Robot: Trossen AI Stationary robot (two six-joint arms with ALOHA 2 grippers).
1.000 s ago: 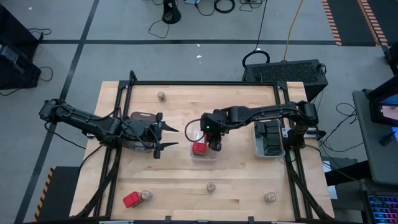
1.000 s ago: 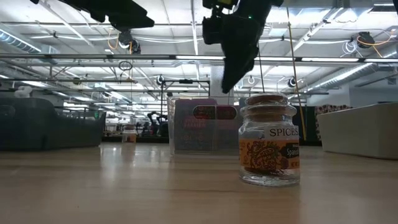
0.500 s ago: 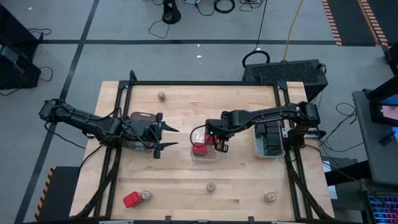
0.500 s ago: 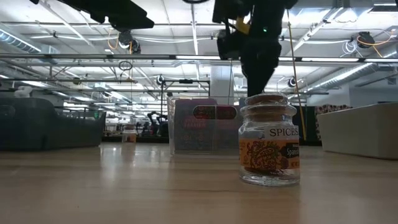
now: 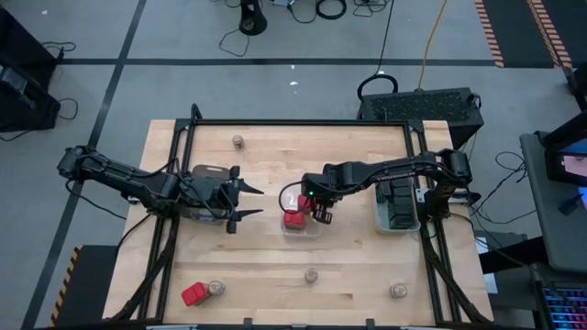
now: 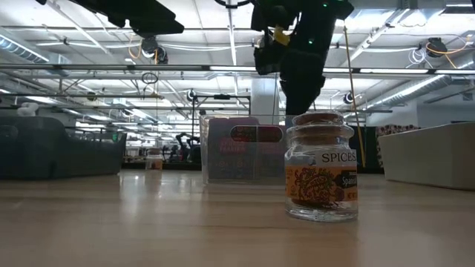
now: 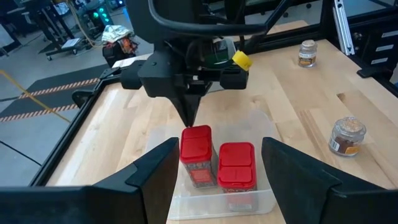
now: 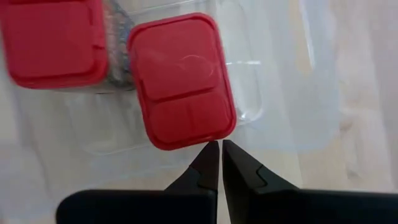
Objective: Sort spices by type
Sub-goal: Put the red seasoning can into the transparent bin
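Note:
Two bright red boxes (image 7: 196, 154) (image 7: 237, 172) stand upright in a clear tray (image 5: 295, 229) at the table's middle. My right gripper (image 8: 218, 148) is shut and points down, its tips at the rim of one box's lid (image 8: 180, 81). The left wrist view shows it above that box, as does the high view (image 5: 316, 209). My left gripper (image 5: 257, 203) is open and hovers left of the tray, facing it. Another red box (image 5: 193, 294) lies by a jar (image 5: 216, 288) near the table's near left corner. Black boxes (image 5: 396, 202) fill a grey tray on the right. My right gripper has its shut fingertips (image 7: 188, 118) at the edge of a red box's lid (image 7: 194, 132), coming from above and pointing down. I cannot tell whether they touch it. The box stands upright in the clear tray.
Brownish jars stand apart on the table: one near the far edge (image 5: 238, 141), three near the near edge (image 5: 311, 275) (image 5: 398, 291). The near one looms large in the low view (image 6: 320, 178). A dark tray (image 5: 209, 174) sits under my left arm. Bare wood lies between them.
My right gripper swung a little toward the table's right edge, then came back toward the clear tray. It has straightened from a tilt to pointing down. The red boxes stayed in the tray.

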